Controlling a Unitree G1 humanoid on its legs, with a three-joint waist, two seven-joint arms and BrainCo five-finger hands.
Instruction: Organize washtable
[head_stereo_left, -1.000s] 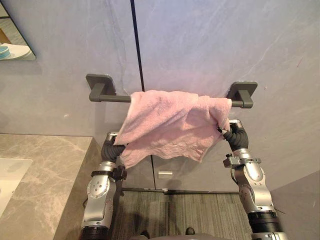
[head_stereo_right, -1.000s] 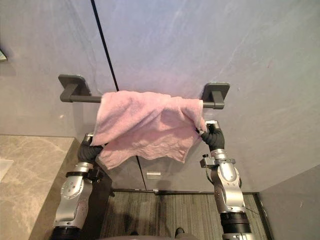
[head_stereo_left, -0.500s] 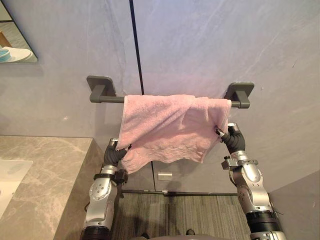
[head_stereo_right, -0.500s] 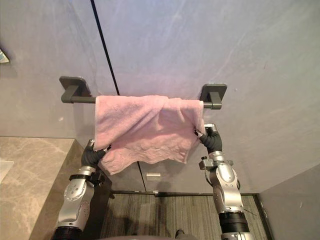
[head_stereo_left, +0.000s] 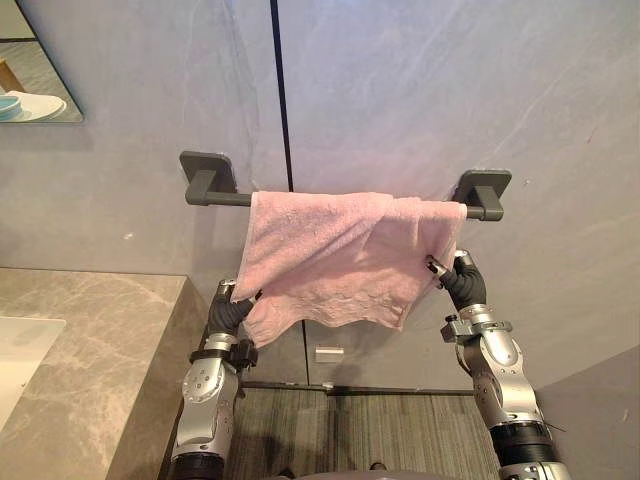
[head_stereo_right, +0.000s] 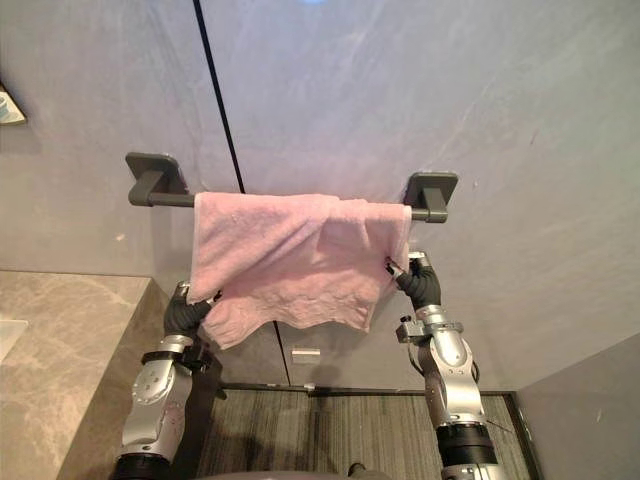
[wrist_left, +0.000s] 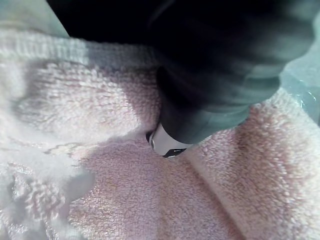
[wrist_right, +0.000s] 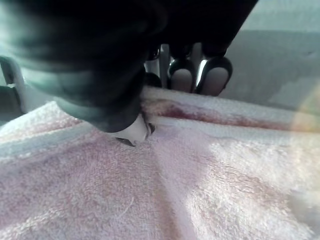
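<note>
Since a second ago the towel (head_stereo_left: 340, 255) has been pulled flatter along the bar (head_stereo_left: 225, 198), and both arms are lower. Towel hangs over the wall bar, beside the sink counter (head_stereo_left: 90, 340). Left robot hand (head_stereo_left: 232, 312) pinches its lower left corner. Right robot hand (head_stereo_left: 462, 283) pinches the right edge, thumb in front, fingers behind. Looks soft, light, floppy, and the terry is grippy. Probably slides off the bar if tugged one-sided. Best held at corners.

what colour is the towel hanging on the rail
Pale pink, plain terry with no pattern; the towel shows best in the left eye view.
</note>
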